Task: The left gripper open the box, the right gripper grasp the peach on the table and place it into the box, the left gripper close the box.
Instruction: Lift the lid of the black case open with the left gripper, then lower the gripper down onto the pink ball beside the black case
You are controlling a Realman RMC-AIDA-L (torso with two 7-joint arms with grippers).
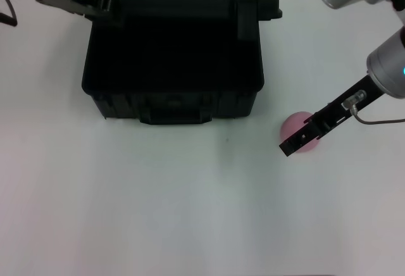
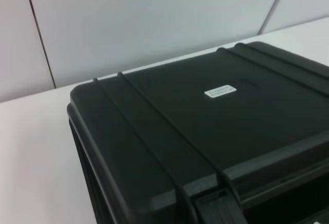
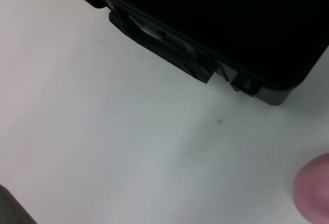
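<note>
We list first, at the far left edge of the head view, the left gripper [image 1: 95, 5], a slim black claw on a black bar, resting against the raised lid's left corner; whether its fingers are parted or closed, we cannot tell. Next, the box [image 1: 172, 67], a large black hard plastic case with ribbed sides and front handle, stands open on the plain white table [image 1: 158, 213], lid tilted back, a small white label [image 2: 221, 91] on it. Right of the box we record the peach [image 1: 295, 126], a small round pale pink fruit on the table. The right gripper [image 1: 296, 142] sits over it, finger state indiscernible.
</note>
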